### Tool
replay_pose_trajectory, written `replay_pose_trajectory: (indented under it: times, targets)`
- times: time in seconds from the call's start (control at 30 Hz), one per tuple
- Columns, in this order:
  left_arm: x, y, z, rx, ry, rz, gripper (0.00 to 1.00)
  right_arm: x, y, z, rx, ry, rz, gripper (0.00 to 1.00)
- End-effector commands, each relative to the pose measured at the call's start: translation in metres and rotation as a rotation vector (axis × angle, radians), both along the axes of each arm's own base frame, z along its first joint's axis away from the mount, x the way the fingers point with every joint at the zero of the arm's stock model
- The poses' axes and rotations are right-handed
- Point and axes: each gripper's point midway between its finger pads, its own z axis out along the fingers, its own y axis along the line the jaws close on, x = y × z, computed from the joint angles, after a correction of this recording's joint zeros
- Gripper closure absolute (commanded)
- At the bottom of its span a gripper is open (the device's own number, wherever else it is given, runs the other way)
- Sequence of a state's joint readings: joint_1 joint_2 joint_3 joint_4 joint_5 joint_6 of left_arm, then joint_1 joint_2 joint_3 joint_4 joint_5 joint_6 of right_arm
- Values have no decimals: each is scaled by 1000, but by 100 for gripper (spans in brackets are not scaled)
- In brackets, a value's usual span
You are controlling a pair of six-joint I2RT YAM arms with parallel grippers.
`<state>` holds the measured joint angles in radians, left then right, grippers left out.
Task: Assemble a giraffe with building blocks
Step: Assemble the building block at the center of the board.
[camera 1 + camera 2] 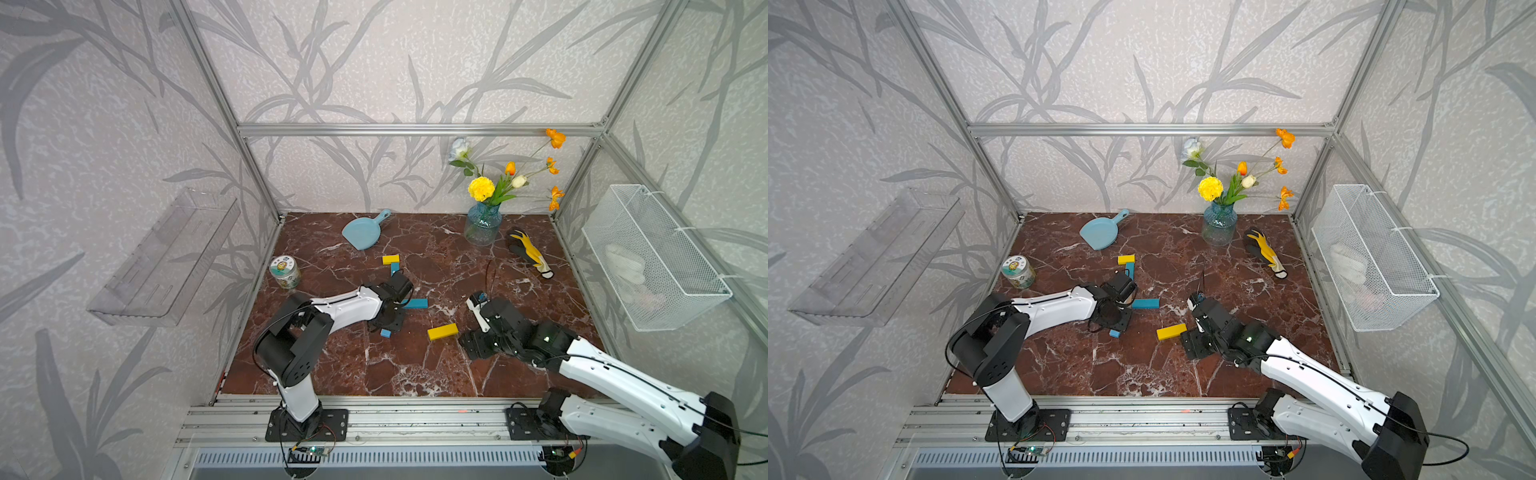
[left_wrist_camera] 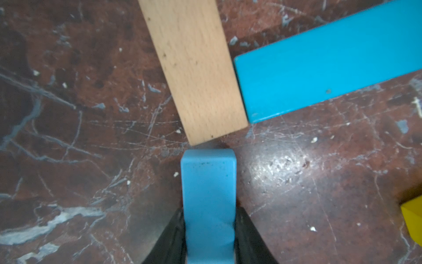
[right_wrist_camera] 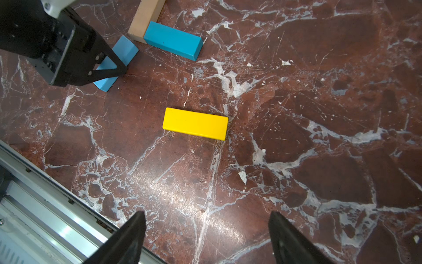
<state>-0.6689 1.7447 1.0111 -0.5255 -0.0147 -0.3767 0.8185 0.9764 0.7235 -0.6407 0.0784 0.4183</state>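
Observation:
My left gripper [image 2: 209, 212] is shut on a light-blue block [image 2: 207, 194], which lies flat on the marble; a black finger presses each long side. The block's far end nearly meets the end of the tan block [image 2: 196, 68], and a teal block [image 2: 319, 61] butts against the tan block's side. In both top views the arm hides most of this group, showing only the light-blue tip [image 1: 385, 333] and the teal block [image 1: 417, 304]. A short yellow block [image 1: 390, 259] and a second teal block [image 1: 394, 268] lie behind. My right gripper [image 3: 206, 219] stands open, short of the long yellow block [image 3: 195, 123].
A pale-blue dustpan [image 1: 363, 232] lies at the back, a can [image 1: 285, 272] at the left edge. At the back right stand a flower vase [image 1: 482, 226] and a yellow-black glove [image 1: 530, 251]. A wire basket [image 1: 652, 257] hangs on the right wall.

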Motion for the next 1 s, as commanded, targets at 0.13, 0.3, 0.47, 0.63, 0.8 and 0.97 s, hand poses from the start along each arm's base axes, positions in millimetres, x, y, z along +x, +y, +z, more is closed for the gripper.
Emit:
replay_pose_trajectory:
  times: [0.13, 0.3, 0.47, 0.63, 0.8, 0.97]
  targets:
    - [-15, -7, -19, -6, 82, -34, 65, -3, -2, -3, -10, 7, 3, 15]
    - [-13, -8, -19, 0, 77, -31, 65, -3, -1, -4, -8, 7, 3, 15]
    - [-13, -6, -21, 14, 81, -26, 63, -2, 0, -3, -7, 7, 8, 15]
    - [-11, -4, -18, 16, 68, -11, 47, -3, 1, -3, -4, 9, 11, 15]
    - [-8, -7, -2, -20, 22, 9, 39, -4, 0, -5, -8, 19, 10, 15]
    - [3, -15, 55, -163, -122, 71, 35, -6, 1, -9, -13, 43, -2, 15]
